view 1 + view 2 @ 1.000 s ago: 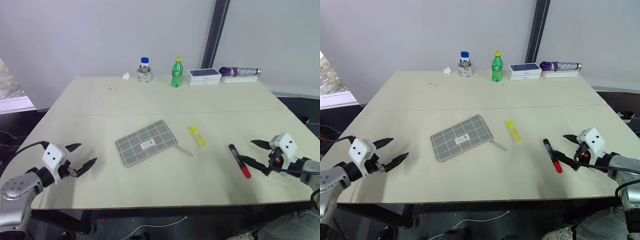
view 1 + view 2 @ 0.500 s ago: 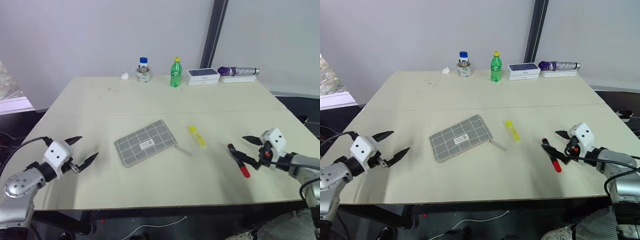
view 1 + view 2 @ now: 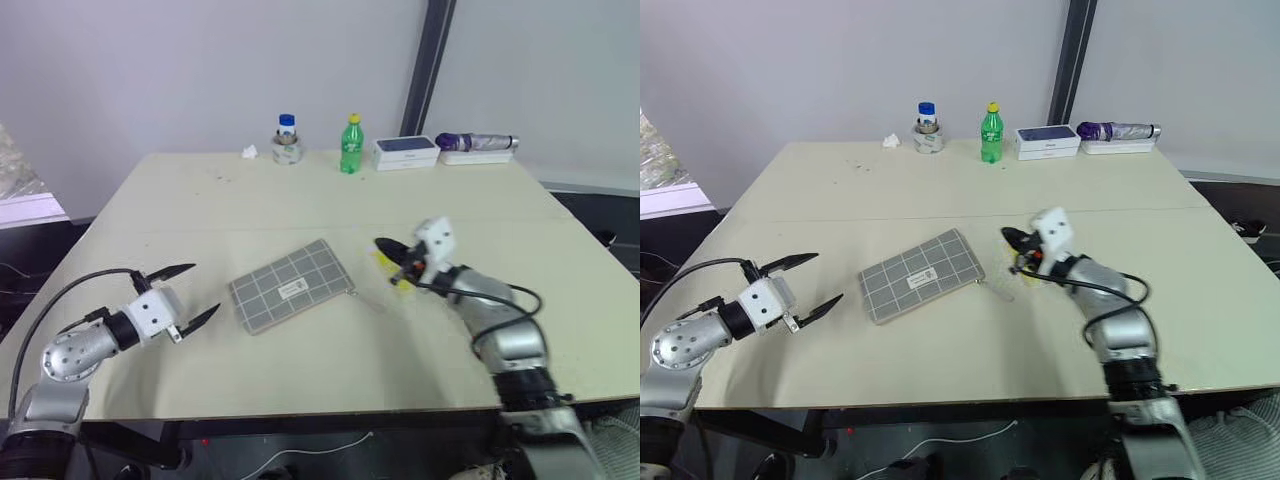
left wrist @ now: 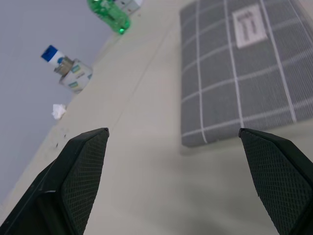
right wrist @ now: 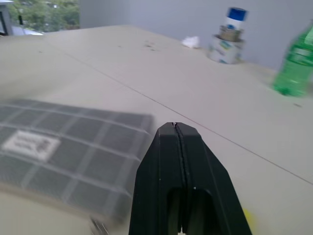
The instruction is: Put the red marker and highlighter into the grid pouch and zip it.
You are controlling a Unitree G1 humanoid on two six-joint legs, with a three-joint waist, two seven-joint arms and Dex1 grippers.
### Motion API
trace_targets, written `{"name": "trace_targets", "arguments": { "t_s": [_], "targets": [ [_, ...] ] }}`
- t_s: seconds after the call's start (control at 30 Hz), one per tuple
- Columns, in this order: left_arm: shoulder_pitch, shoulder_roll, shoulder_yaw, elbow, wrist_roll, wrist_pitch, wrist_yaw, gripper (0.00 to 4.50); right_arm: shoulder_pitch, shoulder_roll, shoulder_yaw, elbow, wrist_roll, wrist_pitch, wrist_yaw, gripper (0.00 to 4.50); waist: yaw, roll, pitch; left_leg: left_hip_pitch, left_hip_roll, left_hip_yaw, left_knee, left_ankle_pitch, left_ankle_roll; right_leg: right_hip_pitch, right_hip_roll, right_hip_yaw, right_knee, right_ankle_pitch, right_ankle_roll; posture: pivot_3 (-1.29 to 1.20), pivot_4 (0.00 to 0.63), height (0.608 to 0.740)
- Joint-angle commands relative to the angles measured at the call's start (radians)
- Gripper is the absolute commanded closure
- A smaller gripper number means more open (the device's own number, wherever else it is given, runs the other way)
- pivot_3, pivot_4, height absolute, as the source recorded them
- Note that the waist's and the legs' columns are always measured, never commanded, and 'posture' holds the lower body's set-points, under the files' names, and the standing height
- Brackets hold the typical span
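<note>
Saw the flat grey fabric pouch with white grid lines [image 3: 292, 286] lying at the centre of the head-camera frame, its thin zipper pull [image 3: 368, 300] trailing from its lower right corner. Could not tell whether the zip was open or closed. Found the short, stubby yellow highlighter [image 3: 403, 283] just right of the pouch on the pale desk [image 3: 200, 200], partly covered by the right tool [image 3: 383, 245].

Read that right tool as fully closed with nothing between its black fingers, hanging right over the highlighter's far end. Judged this the main hazard: with the fingers pressed together, could only have nudged the pen rather than taken it. Could then have rolled it across the smooth top, or pushed it against the zipper pull. Would have needed to spread the fingers before dropping any lower.

Found the left tool [image 3: 205, 288] at the lower left of the frame, fingers spread wide and empty, near the pouch's left edge but apart from it. Judged a second hazard there: left unpinned, the light pouch could have slid or turned under any push from the right.

Noted the green plastic bottle with a yellow cap [image 3: 352, 146] and the white-and-blue box [image 3: 406, 152] along the top of the frame, well apart from all this. Saw no likely trouble from them.
</note>
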Motion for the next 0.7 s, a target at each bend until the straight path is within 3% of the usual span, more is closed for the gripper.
{"name": "trace_targets", "arguments": {
  "t_s": [0.03,0.17,0.37,0.7],
  "targets": [
    [-0.020,0.011,-0.043,0.039,0.060,-0.091,0.032,0.00,-0.049,0.081,0.076,0.080,-0.075,-0.086,-0.049,4.47,0.001,0.000,0.000,0.000,0.000,0.000,0.000,0.000,0.000,0.000,0.000,0.000,0.000,0.000,0.000,0.00,0.150,0.740],
    [-0.032,0.010,-0.086,0.089,0.103,-0.159,0.065,0.00,-0.069,0.151,0.123,0.198,-0.141,-0.159,-0.094,4.47,-0.005,0.000,0.000,0.000,0.000,0.000,0.000,0.001,-0.001,-0.002,0.001,0.000,0.003,0.000,0.000,0.00,0.150,0.740],
    [-0.080,0.000,-0.154,0.161,0.187,-0.239,0.131,0.00,-0.126,0.128,0.108,0.344,-0.184,-0.243,-0.132,4.47,-0.002,0.000,0.000,0.000,0.000,-0.001,0.001,0.002,-0.003,-0.003,0.001,0.000,0.007,0.000,0.000,0.00,0.150,0.740],
    [-0.207,-0.045,-0.288,0.324,0.311,-0.345,0.217,0.00,-0.088,0.126,0.117,0.326,-0.198,-0.236,-0.098,4.47,-0.003,0.000,0.000,0.000,0.000,0.000,0.001,0.003,-0.004,-0.006,0.001,0.001,0.013,0.000,0.000,0.00,0.150,0.740]
  ]
}}
